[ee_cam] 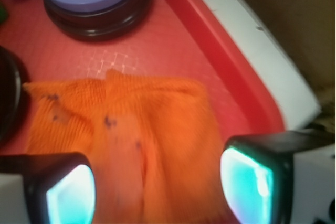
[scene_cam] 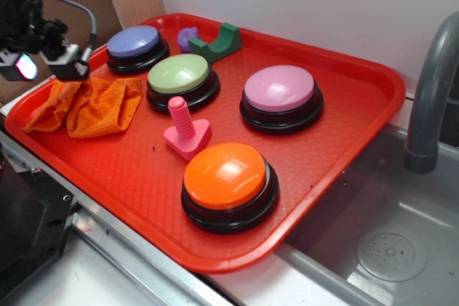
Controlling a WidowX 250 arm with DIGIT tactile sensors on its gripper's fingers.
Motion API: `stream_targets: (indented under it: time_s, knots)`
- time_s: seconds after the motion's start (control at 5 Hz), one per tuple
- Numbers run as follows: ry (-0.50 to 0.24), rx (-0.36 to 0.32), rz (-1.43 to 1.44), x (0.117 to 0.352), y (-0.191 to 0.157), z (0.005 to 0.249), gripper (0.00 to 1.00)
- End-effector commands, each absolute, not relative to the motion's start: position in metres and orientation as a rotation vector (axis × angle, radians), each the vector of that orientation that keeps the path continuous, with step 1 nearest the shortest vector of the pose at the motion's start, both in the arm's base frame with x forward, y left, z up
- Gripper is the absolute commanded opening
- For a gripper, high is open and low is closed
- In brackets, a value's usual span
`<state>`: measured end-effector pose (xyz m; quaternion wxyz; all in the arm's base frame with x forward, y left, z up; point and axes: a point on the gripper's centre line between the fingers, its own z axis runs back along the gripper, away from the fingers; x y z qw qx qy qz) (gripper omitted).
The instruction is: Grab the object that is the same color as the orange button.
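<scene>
The orange cloth (scene_cam: pixel 93 105) lies crumpled at the left end of the red tray (scene_cam: pixel 344 141). My gripper (scene_cam: pixel 46 69) hangs open just over the cloth's far left edge. Seen from the wrist, the cloth (ee_cam: pixel 131 129) fills the gap between the two glowing fingertips (ee_cam: pixel 252 182), and my gripper (ee_cam: pixel 160 190) stays wide apart around it, not closed on the fabric. The orange button (scene_cam: pixel 226 177), glossy on a black base, sits at the tray's front and is out of the wrist view.
A pink bolt (scene_cam: pixel 185 130) stands between cloth and orange button. Green button (scene_cam: pixel 179 77), pink button (scene_cam: pixel 280 91) and purple button (scene_cam: pixel 134 42) sit behind. A green block (scene_cam: pixel 219 44) is at the back. A sink (scene_cam: pixel 387 249) and faucet (scene_cam: pixel 430 105) lie to the right.
</scene>
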<state>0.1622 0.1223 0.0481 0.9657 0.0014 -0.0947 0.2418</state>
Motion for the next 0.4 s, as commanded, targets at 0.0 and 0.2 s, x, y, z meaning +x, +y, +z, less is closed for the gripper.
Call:
stream_targets:
  time_s: [0.0,0.2]
  knots:
    - [-0.19,-0.058,0.439,0.172,0.1242,0.0206,1.0]
    - [-0.158,-0.065,0.429,0.1717,0.1245,0.0151,0.97]
